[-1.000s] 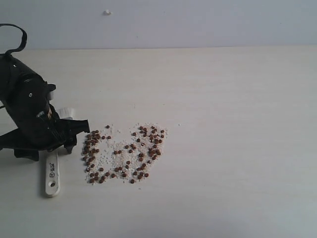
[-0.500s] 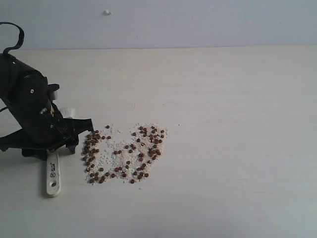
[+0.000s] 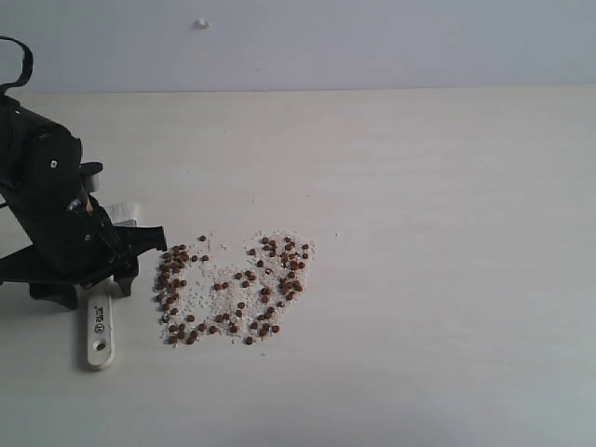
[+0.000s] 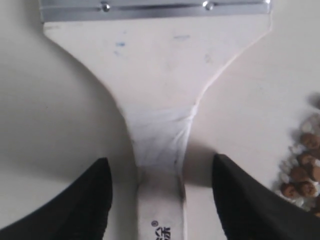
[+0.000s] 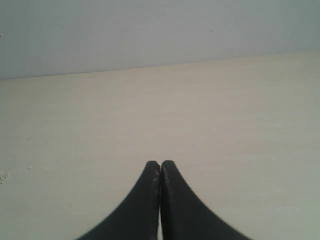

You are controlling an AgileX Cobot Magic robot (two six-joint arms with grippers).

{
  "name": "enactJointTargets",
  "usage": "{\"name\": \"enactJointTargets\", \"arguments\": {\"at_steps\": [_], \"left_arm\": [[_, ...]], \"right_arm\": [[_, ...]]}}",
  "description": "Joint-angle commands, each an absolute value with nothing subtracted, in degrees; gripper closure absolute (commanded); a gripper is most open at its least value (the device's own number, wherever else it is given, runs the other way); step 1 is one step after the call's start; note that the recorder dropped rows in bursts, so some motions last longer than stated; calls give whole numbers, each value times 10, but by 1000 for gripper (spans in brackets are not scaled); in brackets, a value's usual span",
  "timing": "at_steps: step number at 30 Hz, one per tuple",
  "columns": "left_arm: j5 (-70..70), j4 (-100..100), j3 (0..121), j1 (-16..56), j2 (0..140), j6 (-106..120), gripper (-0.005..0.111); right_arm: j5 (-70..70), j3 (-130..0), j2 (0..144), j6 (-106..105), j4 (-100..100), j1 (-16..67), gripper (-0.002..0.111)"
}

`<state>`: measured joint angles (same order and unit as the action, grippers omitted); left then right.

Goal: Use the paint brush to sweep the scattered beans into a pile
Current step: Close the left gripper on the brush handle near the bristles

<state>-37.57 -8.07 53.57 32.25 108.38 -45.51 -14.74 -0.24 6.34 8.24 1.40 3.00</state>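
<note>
Both jaws of left claw (image 4: pixel 161 164) stand open astride brush (image 4: pixel 160 75) neck, nothing held; we centre, then close.

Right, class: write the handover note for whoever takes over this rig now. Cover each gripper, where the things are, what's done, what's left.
Left gripper: open, jaws either side of the paint brush handle, not touching it.
Right gripper: shut, empty, above the table.
The brush lies flat on the table, with the beans scattered loosely beside it.
Done: nothing swept, brush not yet gripped.
Left: close on the handle, lift, sweep the beans together.
</note>
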Motion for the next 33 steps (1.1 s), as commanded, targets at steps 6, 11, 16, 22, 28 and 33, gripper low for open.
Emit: {"name": "enactJointTargets", "arguments": {"at_steps": [6, 11, 16, 22, 28, 33], "left_arm": [[-395, -40, 526, 290, 1095, -395, 50], [-383, -42, 525, 286, 1095, -392, 50], [-372, -42, 525, 286, 1105, -392, 50], [-369, -39, 525, 286, 1141, -377, 67], [-367, -39, 527, 286, 1142, -362, 107], [-367, -40, 532, 286, 1117, -344, 107]], "right_arm": [[-140, 0, 60, 81, 16, 26, 108], [-140, 0, 60, 81, 16, 26, 108], [-140, 0, 60, 81, 16, 26, 108], [-140, 0, 60, 81, 16, 26, 108], [-140, 0, 60, 80, 16, 26, 108], [-140, 0, 60, 81, 16, 26, 108]]}}
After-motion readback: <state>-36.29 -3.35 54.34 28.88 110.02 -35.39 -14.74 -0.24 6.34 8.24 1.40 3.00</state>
